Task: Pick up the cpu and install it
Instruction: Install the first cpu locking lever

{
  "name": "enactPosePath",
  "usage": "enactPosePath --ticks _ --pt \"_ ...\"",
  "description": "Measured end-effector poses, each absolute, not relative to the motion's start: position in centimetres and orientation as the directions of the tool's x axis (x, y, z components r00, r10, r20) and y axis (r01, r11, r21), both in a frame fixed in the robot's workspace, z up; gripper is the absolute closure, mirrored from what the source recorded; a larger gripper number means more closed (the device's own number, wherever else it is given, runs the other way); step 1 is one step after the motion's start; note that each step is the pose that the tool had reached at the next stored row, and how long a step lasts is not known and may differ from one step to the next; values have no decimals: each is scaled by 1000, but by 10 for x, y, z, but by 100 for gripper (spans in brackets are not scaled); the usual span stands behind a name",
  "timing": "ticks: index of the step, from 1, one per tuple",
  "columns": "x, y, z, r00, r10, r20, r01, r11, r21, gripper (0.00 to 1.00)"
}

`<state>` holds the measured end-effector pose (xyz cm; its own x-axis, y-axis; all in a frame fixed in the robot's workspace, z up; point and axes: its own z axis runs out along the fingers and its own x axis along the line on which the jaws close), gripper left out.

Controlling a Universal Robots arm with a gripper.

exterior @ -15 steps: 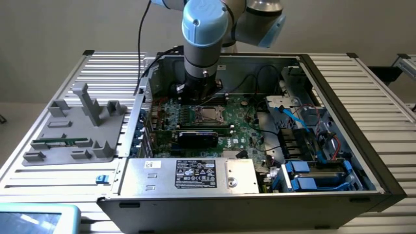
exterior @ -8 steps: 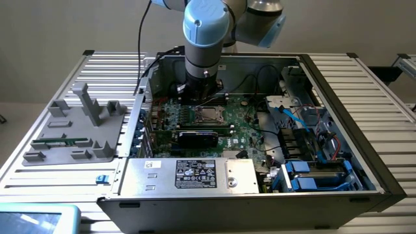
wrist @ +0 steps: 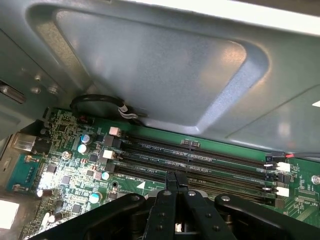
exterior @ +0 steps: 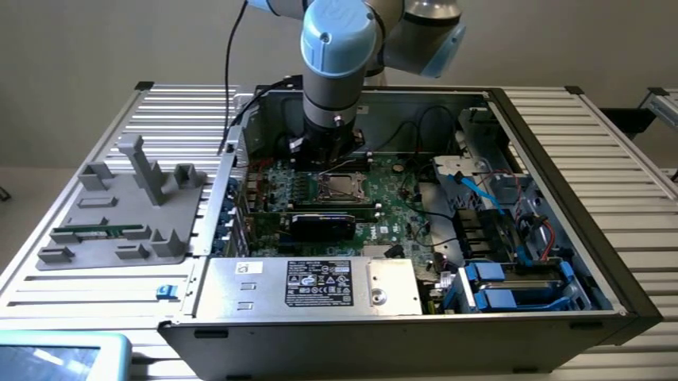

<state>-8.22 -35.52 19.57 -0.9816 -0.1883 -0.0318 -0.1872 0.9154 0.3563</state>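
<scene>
two closed fingers (wrist: 169, 202) hover over memory slots (wrist: 200, 161).

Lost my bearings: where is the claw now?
Inside the open computer case, the shut claw hangs low over the motherboard by the black memory slots, next to the socket in the exterior view.

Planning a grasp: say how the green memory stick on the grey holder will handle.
The memory stick looks thin and flat: probably stiff and light. It lies among raised blocks on the grey holder, so a sideways push would likely jam.
</scene>
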Motion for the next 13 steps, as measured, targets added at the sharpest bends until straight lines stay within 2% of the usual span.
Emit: enactPosePath --ticks 13 --pt "-78 -356 195 -979 -200 -32 -198 913 356 91"
